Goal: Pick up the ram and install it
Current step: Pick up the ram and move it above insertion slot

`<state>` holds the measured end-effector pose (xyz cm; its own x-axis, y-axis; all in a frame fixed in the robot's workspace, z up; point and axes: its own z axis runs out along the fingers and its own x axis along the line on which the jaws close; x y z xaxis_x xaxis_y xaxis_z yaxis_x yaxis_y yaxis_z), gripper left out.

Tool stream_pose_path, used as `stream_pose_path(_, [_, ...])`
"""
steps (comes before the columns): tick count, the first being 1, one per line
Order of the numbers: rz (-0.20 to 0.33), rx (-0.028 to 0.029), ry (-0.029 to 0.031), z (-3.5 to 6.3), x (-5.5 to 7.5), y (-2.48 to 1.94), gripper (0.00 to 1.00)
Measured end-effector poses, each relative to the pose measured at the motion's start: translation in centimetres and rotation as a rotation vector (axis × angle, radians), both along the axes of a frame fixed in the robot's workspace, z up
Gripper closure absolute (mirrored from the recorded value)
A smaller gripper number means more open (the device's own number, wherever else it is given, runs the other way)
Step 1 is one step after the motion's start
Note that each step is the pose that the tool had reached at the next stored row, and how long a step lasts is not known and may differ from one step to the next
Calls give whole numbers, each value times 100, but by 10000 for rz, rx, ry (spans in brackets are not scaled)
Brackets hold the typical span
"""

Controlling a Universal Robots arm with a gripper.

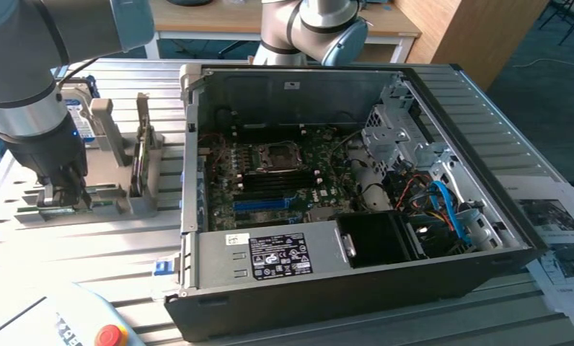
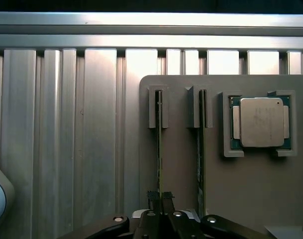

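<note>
Gripper (image 2: 161,197) clamped on ram (image 2: 159,149) in holder (image 2: 181,164); straight vertical lift advised, so neighbouring stick (image 2: 201,149) left undisturbed.

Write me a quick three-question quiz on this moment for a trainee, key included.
1. True or false: the small square silver processor chip sits in its own pocket of the grey plastic holder, beside the ram slots.
2. Multiple choice: which thin green ram stick are the black gripper's fingers closed on?
A) the stick next to the processor chip
B) the stick farther from the chip
C) neither
3. Short answer: how many ram sticks stand on edge in the holder's slots?

Key: 1 true; 2 B; 3 two.
</note>
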<state>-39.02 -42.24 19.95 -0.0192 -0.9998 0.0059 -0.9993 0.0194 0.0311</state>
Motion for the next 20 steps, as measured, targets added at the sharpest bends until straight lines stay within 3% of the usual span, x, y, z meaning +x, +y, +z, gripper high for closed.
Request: stream_pose_path(20, [153,-2,2,39,0,-1,88])
